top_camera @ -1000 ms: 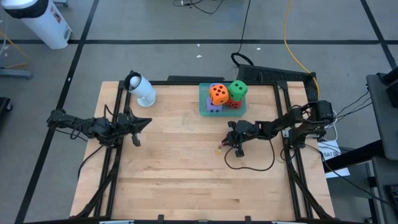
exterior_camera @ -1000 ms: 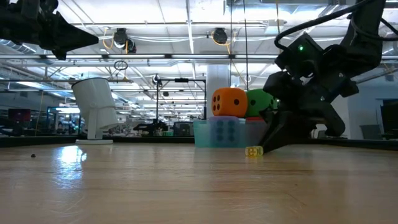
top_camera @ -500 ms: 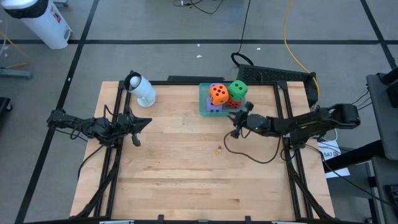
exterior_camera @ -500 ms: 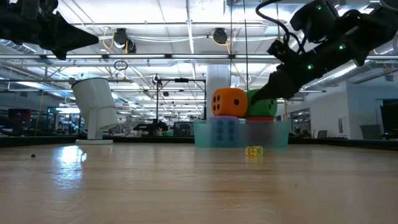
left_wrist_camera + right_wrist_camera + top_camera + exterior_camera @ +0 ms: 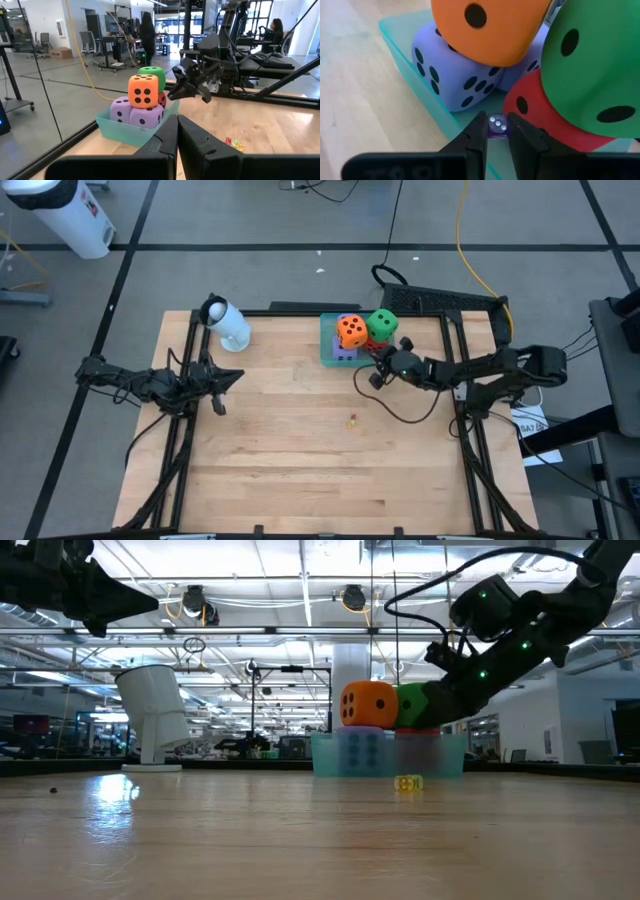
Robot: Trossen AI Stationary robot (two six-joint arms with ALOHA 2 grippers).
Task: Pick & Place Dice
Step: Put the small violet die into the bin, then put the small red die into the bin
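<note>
Between right claw (image 5: 493, 135) fingers, small purple die (image 5: 497, 126)

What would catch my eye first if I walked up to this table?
Probably the heap of big soft dice at the table's far edge: an orange die and a green die piled on purple and red ones in a translucent teal tray. Right beside it, the right gripper pinches a tiny purple die over the tray's rim.
</note>
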